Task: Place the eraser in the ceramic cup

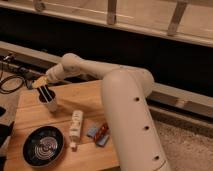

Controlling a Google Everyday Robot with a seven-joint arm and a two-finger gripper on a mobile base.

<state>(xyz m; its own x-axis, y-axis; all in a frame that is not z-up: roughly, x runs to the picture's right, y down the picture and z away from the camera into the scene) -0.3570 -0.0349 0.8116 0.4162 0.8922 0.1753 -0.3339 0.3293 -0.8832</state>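
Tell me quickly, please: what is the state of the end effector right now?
End effector: positioned over the ceramic cup on the wooden table; whether it is open, closed or holding something cannot be told.

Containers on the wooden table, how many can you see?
2. A ceramic cup stands at the back left, right beneath the claw; a dark round bowl sits at the front left corner. The robot's arm could hide more on the right.

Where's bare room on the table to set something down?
Bare table behind the white bottle, between the cup under the gripper and the arm. Crowded in front: dark bowl, blue and red items.
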